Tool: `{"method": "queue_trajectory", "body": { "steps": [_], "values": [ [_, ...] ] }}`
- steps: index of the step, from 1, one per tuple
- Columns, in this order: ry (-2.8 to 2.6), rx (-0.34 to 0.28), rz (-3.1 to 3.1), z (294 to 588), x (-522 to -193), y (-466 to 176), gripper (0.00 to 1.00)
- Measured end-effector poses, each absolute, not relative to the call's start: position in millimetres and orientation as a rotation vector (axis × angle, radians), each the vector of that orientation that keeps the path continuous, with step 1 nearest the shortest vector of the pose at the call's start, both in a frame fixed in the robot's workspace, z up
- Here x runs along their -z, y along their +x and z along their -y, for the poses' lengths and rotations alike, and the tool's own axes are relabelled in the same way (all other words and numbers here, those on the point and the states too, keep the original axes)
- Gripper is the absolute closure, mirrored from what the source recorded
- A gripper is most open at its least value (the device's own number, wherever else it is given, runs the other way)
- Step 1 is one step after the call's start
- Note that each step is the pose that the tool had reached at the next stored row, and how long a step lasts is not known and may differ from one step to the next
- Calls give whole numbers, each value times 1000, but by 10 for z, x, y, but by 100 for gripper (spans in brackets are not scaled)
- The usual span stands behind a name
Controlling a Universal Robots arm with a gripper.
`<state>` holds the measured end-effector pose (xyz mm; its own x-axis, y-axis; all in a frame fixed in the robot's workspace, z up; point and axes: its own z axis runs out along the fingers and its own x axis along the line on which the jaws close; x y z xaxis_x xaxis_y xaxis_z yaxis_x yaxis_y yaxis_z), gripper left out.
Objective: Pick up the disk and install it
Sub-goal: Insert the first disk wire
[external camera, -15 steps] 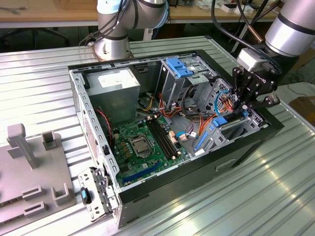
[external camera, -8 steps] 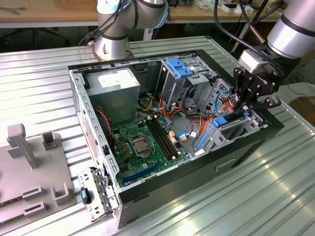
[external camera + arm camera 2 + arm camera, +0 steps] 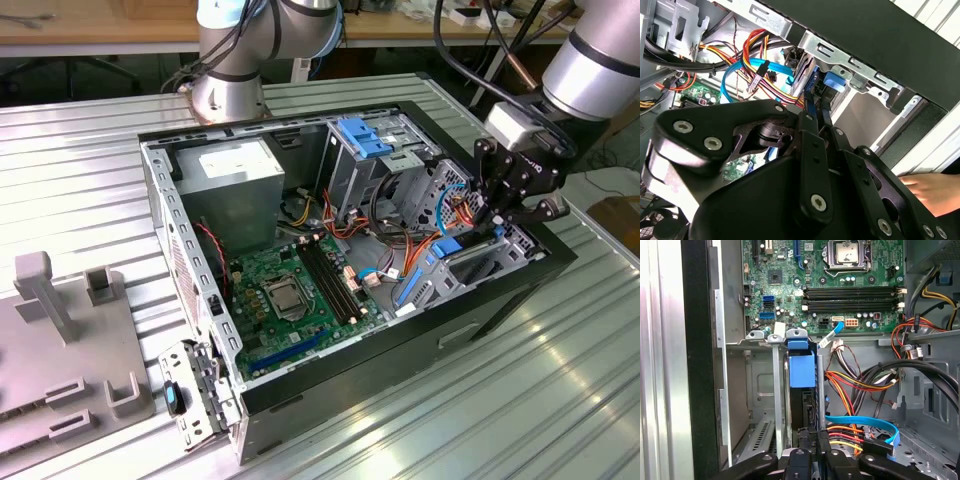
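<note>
The disk [image 3: 802, 371] stands on edge in a metal bay slot at the front of the open computer case [image 3: 200, 300]. A blue plastic frame caps its end, and its dark body runs back toward the gripper. In the first wrist view my gripper [image 3: 812, 442] has its black fingers close on either side of the disk's near edge. The second wrist view shows the fingers [image 3: 810, 135] reaching to the blue frame [image 3: 836, 82] in the bay. In the exterior view the gripper [image 3: 497, 225] hangs over the case's corner on the exterior view's right.
Orange, red and blue cables [image 3: 860, 390] crowd the space beside the bay. The motherboard [image 3: 290, 290], the grey power supply [image 3: 235, 165] and a drive cage with blue clips [image 3: 375, 140] fill the case. A person's hand [image 3: 930, 192] rests outside the case wall. Grey fixtures [image 3: 60, 340] stand on the exterior view's left.
</note>
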<state>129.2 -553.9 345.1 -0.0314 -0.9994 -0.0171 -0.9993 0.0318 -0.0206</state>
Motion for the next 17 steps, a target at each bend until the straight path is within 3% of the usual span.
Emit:
{"method": "queue_trajectory", "body": {
  "steps": [17],
  "values": [
    [-2165,-2,-2235,5538,-3453,1292,83]
  ]
}}
